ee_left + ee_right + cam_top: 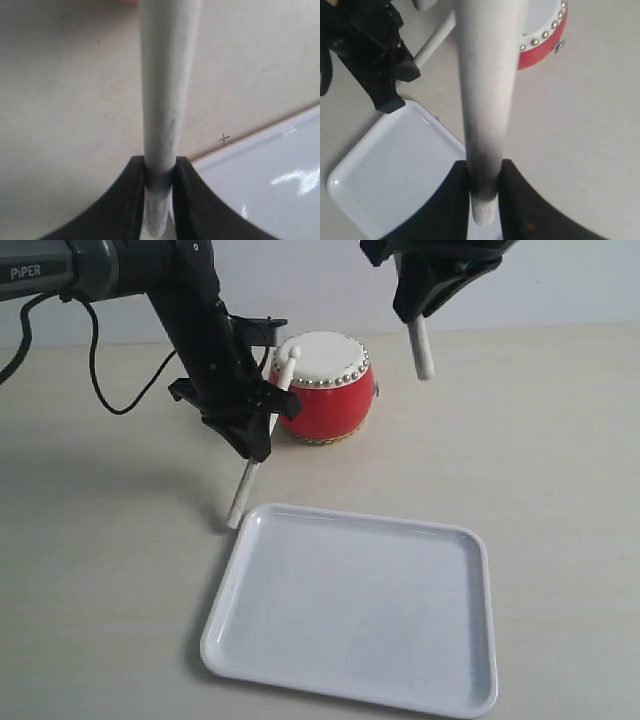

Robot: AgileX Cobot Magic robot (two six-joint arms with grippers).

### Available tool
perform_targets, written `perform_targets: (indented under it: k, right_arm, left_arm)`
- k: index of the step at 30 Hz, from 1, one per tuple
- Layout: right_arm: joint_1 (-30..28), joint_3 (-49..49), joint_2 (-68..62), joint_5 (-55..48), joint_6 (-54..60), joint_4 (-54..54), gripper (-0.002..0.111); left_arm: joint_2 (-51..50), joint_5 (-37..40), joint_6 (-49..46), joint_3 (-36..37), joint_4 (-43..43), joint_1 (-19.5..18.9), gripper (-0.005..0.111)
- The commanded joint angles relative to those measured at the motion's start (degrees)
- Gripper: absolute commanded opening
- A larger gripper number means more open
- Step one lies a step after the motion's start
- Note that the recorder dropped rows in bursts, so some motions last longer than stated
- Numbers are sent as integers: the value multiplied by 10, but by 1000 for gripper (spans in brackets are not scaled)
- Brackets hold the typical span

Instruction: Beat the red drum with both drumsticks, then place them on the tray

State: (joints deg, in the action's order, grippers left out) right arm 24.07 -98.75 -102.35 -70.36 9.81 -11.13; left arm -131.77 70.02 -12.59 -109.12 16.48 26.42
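Note:
The red drum (325, 390) with its cream skin stands on the table behind the white tray (350, 610). My left gripper (255, 440) is shut on a pale drumstick (243, 495) just left of the drum; the stick's rounded tip rests at the skin's left edge and its handle end points down beside the tray's far left corner. My right gripper (415, 310) hangs high to the drum's right, shut on the second drumstick (423, 352). In the left wrist view the jaws (160, 175) clamp the stick (165, 90). The right wrist view shows the same grip (484, 175) on its stick (487, 90), with the drum (545, 35) beyond.
A black cable (110, 390) trails over the table at the back left. The tray rim (260, 145) lies close beside the left gripper. The left arm (370, 50) shows above the tray's corner (395, 170) in the right wrist view.

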Motion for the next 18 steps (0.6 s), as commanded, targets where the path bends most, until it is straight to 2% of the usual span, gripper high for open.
perform_targets:
  k: [1,7,18]
  right_arm:
    - [-1,7,-60,4,12,-20,0]
    - [-1,7,-197,4,17,-20,0]
    - [-1,5,-269,4,14,-26,0]
  left_arm:
    - [58,-1,22,-3,-14,2,0]
    - [176,-1,39,-3,-19,2,0]
    - [261,-1,39,-3,6,3,0]
